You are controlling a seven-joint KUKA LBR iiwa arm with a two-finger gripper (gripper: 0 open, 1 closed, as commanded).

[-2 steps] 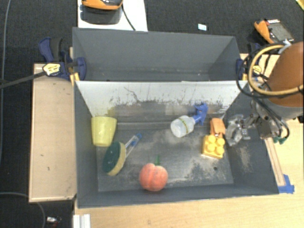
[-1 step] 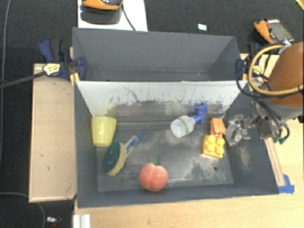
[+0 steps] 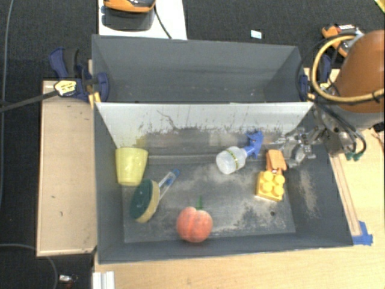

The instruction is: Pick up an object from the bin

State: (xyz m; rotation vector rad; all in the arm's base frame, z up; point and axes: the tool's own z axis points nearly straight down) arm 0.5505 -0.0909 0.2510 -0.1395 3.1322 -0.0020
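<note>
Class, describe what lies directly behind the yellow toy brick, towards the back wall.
An orange block lies just behind the yellow toy brick, apparently touching it, with the gripper at the block's right in the view. Whether their ends overlap cannot be told.

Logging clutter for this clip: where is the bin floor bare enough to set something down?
Bare floor lies between the peach, brush and bottle, and lower right, below the yellow brick. Crowded near the gripper, by the orange block.
</note>
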